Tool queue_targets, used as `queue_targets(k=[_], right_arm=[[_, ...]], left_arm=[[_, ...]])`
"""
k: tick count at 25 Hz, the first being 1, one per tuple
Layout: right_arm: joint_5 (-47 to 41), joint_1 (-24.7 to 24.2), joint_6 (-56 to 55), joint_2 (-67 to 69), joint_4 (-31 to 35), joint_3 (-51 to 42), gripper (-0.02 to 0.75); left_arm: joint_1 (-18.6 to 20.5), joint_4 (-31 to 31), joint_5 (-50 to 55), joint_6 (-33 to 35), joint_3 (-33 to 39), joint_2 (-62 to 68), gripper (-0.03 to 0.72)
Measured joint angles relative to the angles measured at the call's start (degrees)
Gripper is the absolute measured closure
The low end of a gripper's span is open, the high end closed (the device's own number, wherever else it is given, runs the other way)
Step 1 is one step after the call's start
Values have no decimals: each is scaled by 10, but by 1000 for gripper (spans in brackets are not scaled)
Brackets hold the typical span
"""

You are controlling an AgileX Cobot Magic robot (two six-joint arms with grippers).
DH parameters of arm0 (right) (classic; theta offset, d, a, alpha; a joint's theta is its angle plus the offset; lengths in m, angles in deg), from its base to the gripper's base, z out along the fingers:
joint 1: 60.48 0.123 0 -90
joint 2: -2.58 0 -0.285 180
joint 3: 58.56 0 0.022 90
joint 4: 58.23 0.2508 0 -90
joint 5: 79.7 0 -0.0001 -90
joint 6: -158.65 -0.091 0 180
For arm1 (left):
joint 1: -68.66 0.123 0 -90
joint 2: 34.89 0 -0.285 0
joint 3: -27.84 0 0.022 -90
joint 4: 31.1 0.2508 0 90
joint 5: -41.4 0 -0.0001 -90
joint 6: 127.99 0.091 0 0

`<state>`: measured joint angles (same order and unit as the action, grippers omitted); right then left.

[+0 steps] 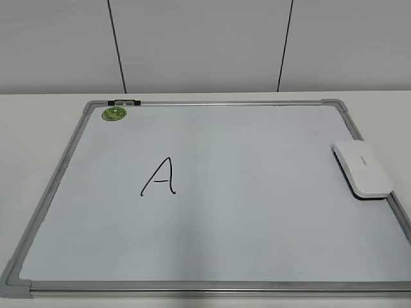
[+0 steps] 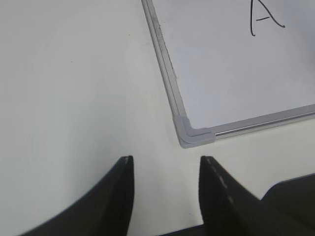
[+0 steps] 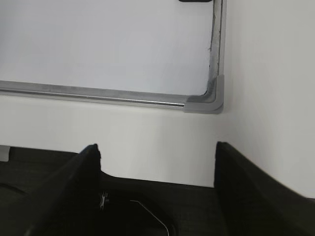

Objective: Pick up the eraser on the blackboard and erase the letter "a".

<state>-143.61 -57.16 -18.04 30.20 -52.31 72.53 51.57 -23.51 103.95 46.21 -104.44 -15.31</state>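
Observation:
The blackboard [image 1: 257,205] is a pale whiteboard with a silver-grey frame, lying flat on the white table. The white eraser [image 1: 363,169] lies on its right edge. Only a large capital "A" [image 1: 159,178] is written on it; no small letter "a" shows in any view. Neither gripper shows in the exterior view. My left gripper [image 2: 166,158] is open and empty over the table beside the board's front left corner [image 2: 193,133]. My right gripper [image 3: 156,145] is open and empty just in front of the board's front right corner [image 3: 209,103].
A round green magnet [image 1: 114,113] sits at the board's far left corner, next to a small dark clip [image 1: 123,102] on the frame. A grey panelled wall [image 1: 205,45] stands behind the table. The capital "A" also shows in the left wrist view [image 2: 266,17].

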Motion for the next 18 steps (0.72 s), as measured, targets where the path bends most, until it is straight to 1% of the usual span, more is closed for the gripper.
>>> queue_targets(k=[1, 3, 7, 11, 14, 18], right_arm=[[0, -3, 0, -3, 0, 0, 205], [0, -14, 0, -15, 0, 0, 205], [0, -51, 0, -67, 0, 0, 206], [0, -64, 0, -113, 0, 0, 206], [-2, -64, 0, -148, 0, 0, 206], [-6, -64, 0, -181, 0, 0, 205]], left_arm=[[0, 0, 0, 0, 0, -1, 372], [13, 0, 0, 0, 0, -11, 372], [70, 0, 1, 0, 1, -41, 372], [120, 0, 1, 0, 1, -81, 372], [141, 0, 2, 0, 1, -109, 372], [149, 0, 3, 0, 1, -113, 373]])
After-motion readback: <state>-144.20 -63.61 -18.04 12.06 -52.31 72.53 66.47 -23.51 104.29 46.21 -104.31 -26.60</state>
